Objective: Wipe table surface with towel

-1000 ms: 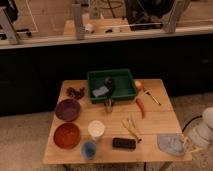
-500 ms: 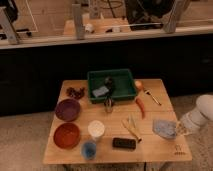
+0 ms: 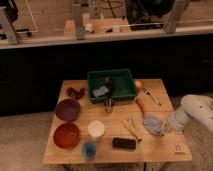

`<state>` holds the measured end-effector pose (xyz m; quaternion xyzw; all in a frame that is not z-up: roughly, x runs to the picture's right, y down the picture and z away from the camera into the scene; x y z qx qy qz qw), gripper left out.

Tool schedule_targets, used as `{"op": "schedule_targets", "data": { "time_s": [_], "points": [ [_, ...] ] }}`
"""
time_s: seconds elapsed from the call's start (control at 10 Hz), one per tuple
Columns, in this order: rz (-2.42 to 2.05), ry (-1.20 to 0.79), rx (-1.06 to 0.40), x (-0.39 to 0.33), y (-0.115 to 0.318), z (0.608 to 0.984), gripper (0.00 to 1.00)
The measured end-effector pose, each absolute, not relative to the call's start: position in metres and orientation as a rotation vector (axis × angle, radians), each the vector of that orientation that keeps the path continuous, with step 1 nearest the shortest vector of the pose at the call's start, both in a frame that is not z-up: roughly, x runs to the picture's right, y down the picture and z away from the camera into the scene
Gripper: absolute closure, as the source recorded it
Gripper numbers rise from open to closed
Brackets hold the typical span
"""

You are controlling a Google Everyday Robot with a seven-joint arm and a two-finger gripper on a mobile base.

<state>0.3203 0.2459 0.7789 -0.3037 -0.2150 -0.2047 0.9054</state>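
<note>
Grey towel [image 3: 152, 123] sits on the wooden table [image 3: 165, 150] near the right edge. Your gripper [image 3: 163, 128] is touching its right side. You cannot tell its grip.

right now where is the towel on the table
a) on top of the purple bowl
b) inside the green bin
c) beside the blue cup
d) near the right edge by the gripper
d: the towel lies on the table's right side, with the gripper right against it, away from the green bin.
</note>
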Motion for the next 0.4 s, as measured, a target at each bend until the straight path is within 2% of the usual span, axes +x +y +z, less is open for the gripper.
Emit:
{"op": "schedule_targets", "data": {
  "time_s": [0.4],
  "points": [
    [-0.546, -0.505, -0.723, 0.303, 0.298, 0.748, 1.00]
  ]
}}
